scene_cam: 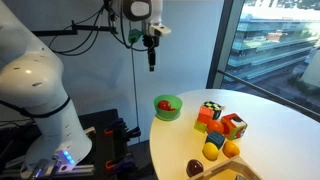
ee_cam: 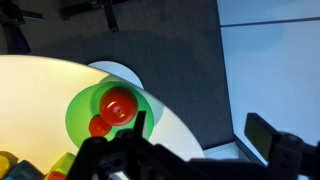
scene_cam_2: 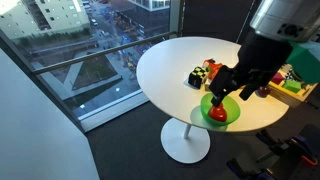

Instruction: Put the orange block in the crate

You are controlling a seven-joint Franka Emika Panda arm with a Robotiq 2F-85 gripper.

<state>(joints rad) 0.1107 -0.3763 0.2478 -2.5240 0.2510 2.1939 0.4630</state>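
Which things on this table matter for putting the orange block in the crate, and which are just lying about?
For the job: orange block, crate, gripper.

Lying about: green bowl holding red fruit, patterned cubes, yellow fruit.

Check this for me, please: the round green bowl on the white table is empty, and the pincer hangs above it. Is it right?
Not quite. The green bowl is not empty: the wrist view shows red toy fruit inside it. The rest holds: it stands on the white table, the pincer above it.
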